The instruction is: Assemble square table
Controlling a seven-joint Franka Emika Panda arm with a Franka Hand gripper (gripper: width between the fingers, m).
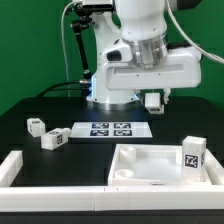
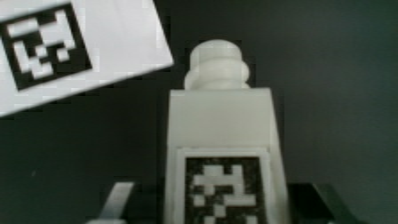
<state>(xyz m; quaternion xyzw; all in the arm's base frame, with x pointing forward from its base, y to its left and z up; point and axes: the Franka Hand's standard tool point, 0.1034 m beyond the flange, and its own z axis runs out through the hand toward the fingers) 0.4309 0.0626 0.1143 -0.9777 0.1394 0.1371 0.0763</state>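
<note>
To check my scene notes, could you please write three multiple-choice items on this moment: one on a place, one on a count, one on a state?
1. Where on the tabletop is the standing leg? A at the exterior view's right; B in the centre; C at the exterior view's left.
2. How many loose legs lie beside the marker board? A one; B two; C four.
3. What does the gripper hold? A nothing; B the held leg; C the marker board.
Key: 1 A, it rises from the right-hand corner. 2 B, two lie there. 3 B, the wrist view shows the tagged leg between the fingers.
</note>
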